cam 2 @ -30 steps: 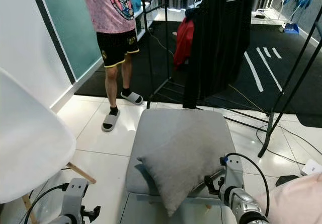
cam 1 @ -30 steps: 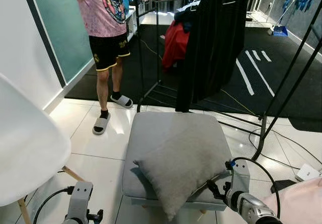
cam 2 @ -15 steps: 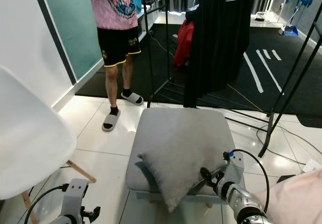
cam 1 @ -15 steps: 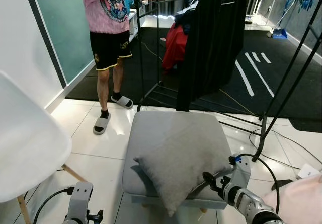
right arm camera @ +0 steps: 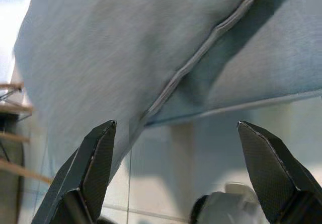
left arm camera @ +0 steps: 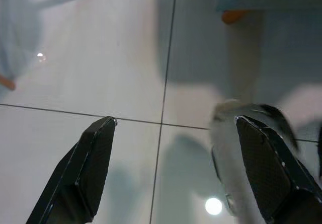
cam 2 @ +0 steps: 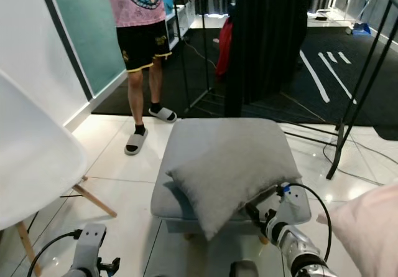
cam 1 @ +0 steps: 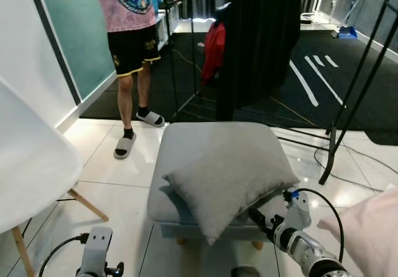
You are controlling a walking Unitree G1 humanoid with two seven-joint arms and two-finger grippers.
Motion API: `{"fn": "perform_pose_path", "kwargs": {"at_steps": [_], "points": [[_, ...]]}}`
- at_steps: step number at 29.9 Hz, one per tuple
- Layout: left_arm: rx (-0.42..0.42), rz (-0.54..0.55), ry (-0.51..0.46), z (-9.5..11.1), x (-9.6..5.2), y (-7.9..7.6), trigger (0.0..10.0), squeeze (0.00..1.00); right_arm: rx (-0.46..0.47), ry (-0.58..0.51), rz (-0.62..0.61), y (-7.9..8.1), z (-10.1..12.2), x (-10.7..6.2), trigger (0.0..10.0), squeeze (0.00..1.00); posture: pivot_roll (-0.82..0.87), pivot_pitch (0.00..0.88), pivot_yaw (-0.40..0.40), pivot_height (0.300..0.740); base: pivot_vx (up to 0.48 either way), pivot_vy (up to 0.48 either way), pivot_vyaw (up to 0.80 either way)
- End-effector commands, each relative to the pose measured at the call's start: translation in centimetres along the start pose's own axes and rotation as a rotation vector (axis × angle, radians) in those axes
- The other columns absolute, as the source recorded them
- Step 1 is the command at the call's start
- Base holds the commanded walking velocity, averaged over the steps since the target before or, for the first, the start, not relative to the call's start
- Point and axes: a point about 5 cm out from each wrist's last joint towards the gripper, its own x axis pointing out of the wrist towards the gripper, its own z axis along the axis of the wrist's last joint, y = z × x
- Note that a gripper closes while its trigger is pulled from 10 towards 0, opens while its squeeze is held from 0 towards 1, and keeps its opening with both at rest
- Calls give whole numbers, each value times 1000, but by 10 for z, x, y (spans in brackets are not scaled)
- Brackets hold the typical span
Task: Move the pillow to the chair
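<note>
One grey pillow (cam 1: pixel 227 174) is seen lying on the grey stool (cam 1: pixel 186 146). At its four o'clock corner the right gripper (right arm camera: pixel 176 148) is held spread and empty. Closing on that corner comes next, before carrying toward the white chair (cam 1: pixel 31 177) at nine o'clock. The left gripper (left arm camera: pixel 171 158) hangs spread above the floor (left arm camera: pixel 126 58).

A tiled home room with a clothes rack (cam 1: pixel 249 46), ottoman (cam 1: pixel 186 146) and white chair (cam 1: pixel 31 171).

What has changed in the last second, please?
The right gripper, fingers open, has come closer to the near edge of the grey pillow and has not gripped it. The camera moved too. The pillow stays on the grey stool; the left gripper stays open over the floor.
</note>
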Motion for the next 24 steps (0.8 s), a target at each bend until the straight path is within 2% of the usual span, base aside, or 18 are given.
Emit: {"fn": "perform_pose_path", "kwargs": {"at_steps": [1,4,6,7,9,11,19,24], "points": [[25,21,11,-2,-2,8,10000,0,33,-38,31,7,10,3,10000,0,-134,76,25,555,0,0,0],[26,25,8,-2,-2,9,10000,0,55,-60,61,12,15,5,10000,0,-133,78,27,545,0,0,0],[22,35,1,-2,-3,11,10000,0,95,-80,149,25,20,9,10000,0,-114,92,30,535,0,0,0],[22,35,1,-2,-3,11,10000,0,95,-80,149,25,20,9,10000,0,-114,92,30,535,0,0,0],[14,43,-6,-3,-3,13,10000,0,110,-84,229,38,23,12,10000,0,-105,101,33,525,0,0,0],[8,49,-11,-3,-4,16,10000,0,118,-81,255,45,23,15,10000,0,-93,112,35,515,0,0,0],[15,75,-23,-6,-7,25,10000,0,167,-101,265,53,28,18,10000,0,-56,141,41,485,0,0,0],[3,114,-54,-5,-12,39,10000,0,193,-104,236,55,29,20,10000,0,-23,166,51,460,0,0,0]]}}
